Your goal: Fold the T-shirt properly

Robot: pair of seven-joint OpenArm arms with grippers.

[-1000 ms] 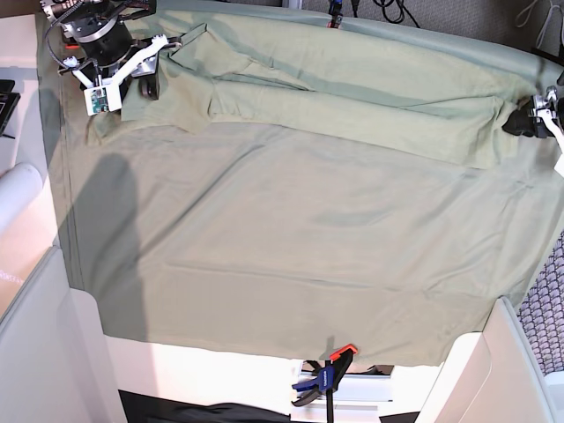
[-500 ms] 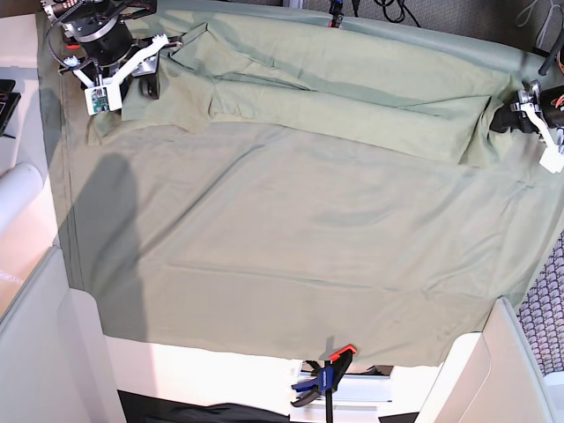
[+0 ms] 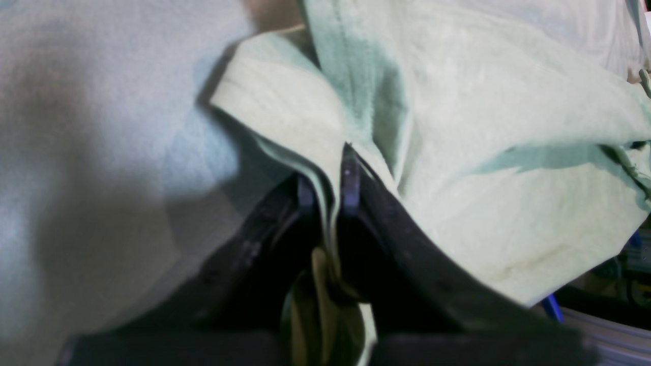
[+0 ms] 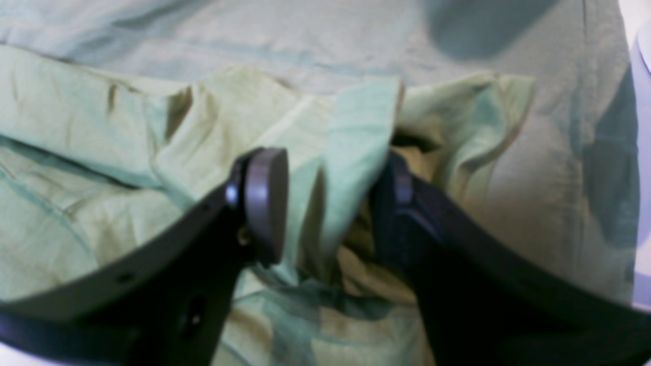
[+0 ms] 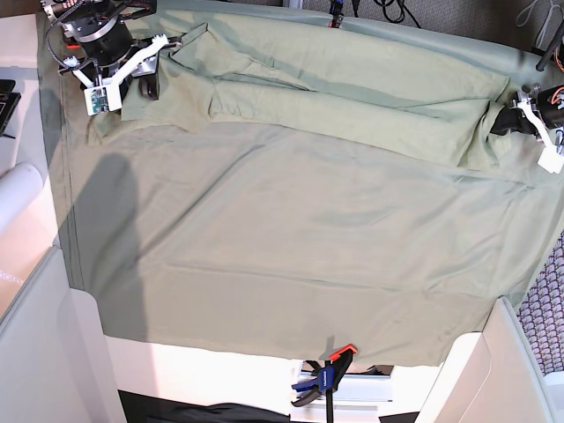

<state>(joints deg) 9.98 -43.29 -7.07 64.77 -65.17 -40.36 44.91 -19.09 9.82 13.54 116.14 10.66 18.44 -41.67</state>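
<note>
The pale sage-green T-shirt (image 5: pixel 352 97) lies in a long folded band along the far side of the table. My left gripper (image 5: pixel 500 120) is at its right end, shut on a pinched fold of the shirt; the left wrist view shows the cloth (image 3: pixel 508 203) squeezed between the black fingertips of the gripper (image 3: pixel 325 183). My right gripper (image 5: pixel 145 84) is at the shirt's left end. In the right wrist view it (image 4: pixel 330 198) stands open, with a standing fold of the shirt (image 4: pixel 356 152) between the two pads, neither pressed on it.
A larger sage-green sheet (image 5: pixel 291 264) covers the table under the shirt. A blue and orange clamp (image 5: pixel 326 374) holds it at the front edge. A white roll (image 5: pixel 18 189) lies off the left side. Cables hang at the back (image 5: pixel 388 11).
My left gripper has moved inward and slightly back from the table's right edge, dragging the shirt's right end with it and bunching the cloth there. The right arm has not moved.
</note>
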